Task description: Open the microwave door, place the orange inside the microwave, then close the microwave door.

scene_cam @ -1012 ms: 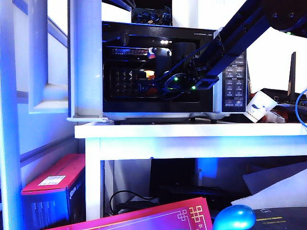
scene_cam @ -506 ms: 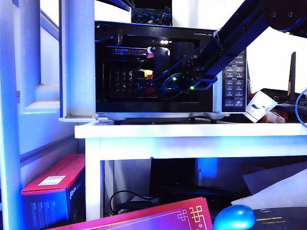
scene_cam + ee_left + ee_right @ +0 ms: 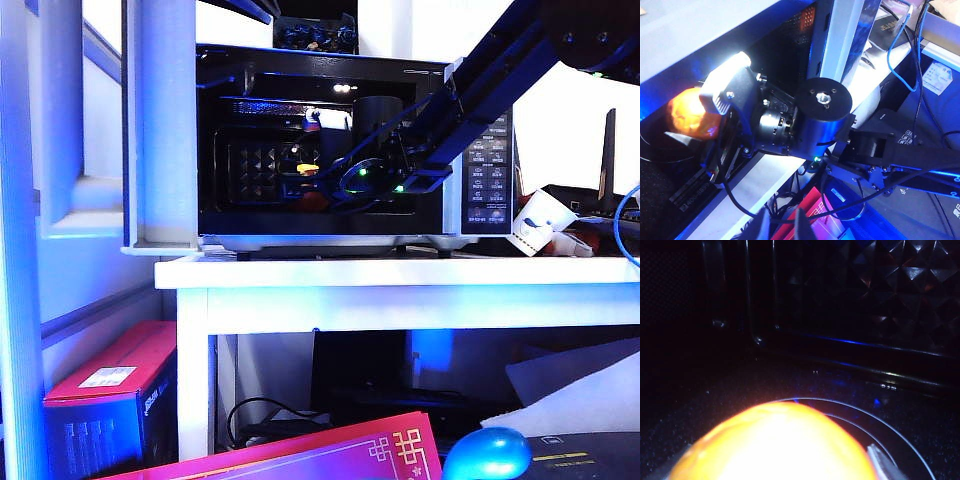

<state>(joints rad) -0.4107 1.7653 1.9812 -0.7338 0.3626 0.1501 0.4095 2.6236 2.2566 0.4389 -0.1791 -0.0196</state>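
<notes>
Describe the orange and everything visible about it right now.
The orange is small, round, with shiny orange skin washed out by glare. It sits inside the microwave cavity, over the glass turntable, between the fingers of the right gripper, which reaches in through the open door. Whether it rests on the plate or the fingers still touch it cannot be told.

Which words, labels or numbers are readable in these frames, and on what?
None reads clearly.
Microwave button panel: labels too small.
Red box white sticker: print blurred.
White label in the left wrist view: blurred.
Pink card: gold ornament only, no words.
</notes>
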